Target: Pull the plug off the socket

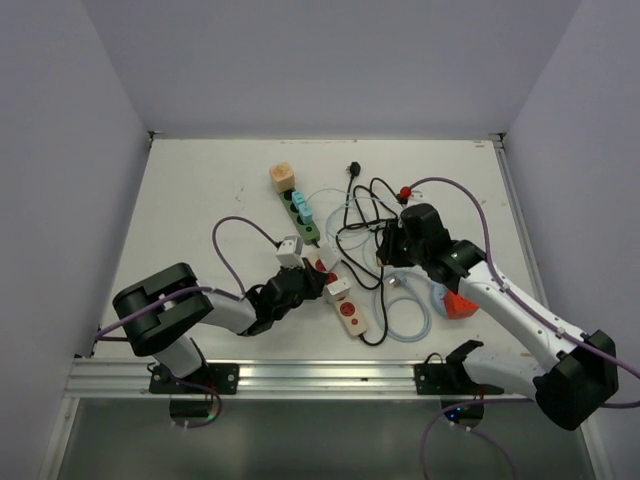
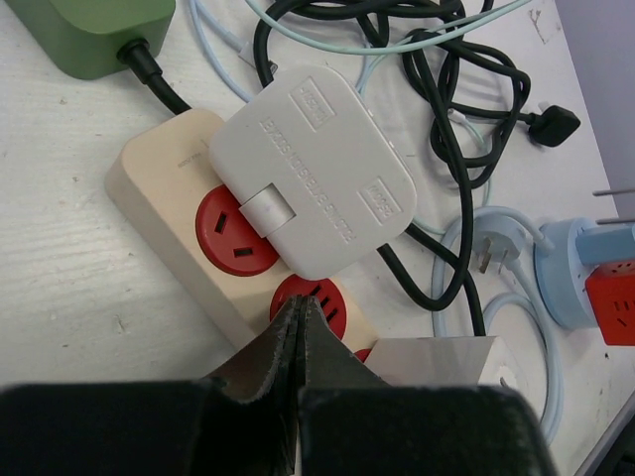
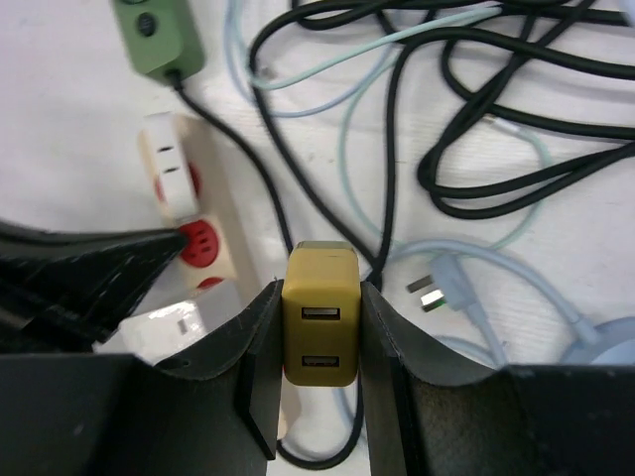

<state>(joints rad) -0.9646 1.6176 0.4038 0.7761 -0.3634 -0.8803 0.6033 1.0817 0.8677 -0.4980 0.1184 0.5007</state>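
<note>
In the right wrist view my right gripper point(image 3: 319, 290) is shut on a mustard-yellow plug point(image 3: 319, 332) with two USB ports, held off the table to the right of the cream socket strip point(image 3: 224, 234). From above, that gripper point(image 1: 392, 246) hangs over the black cables and hides the plug. My left gripper point(image 2: 299, 309) is shut with nothing in it. Its tips rest on a red socket point(image 2: 334, 300) of the cream strip point(image 2: 164, 193), next to a large white adapter point(image 2: 317, 169) plugged into it.
A green power strip point(image 1: 299, 216) carrying a teal plug and a tan cube plug point(image 1: 282, 177) lies behind. Tangled black cables point(image 1: 362, 225) and a pale blue cable point(image 1: 408, 318) fill the middle. A blue and red adapter point(image 1: 455, 301) sits under the right arm.
</note>
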